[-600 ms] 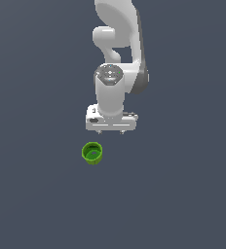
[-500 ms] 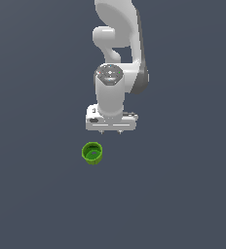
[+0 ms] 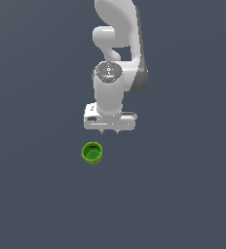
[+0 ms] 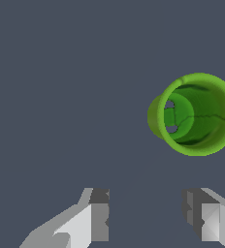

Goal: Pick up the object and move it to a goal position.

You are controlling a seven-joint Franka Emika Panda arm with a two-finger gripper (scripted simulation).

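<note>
A small bright green round cup point(image 3: 92, 153) with a thick rim and darker green inside stands upright on the dark grey floor. It also shows in the wrist view point(image 4: 194, 115), open mouth toward the camera. My white gripper point(image 3: 109, 132) hangs above the floor, a little toward the exterior view's right of the cup and farther back. Its fingers point(image 4: 99, 215) stand apart, open and empty, with nothing between them. The cup is apart from the fingers, untouched.
The white arm point(image 3: 116, 53) rises behind the gripper. The flat dark grey floor point(image 3: 183, 194) spreads all around, with no other object in view.
</note>
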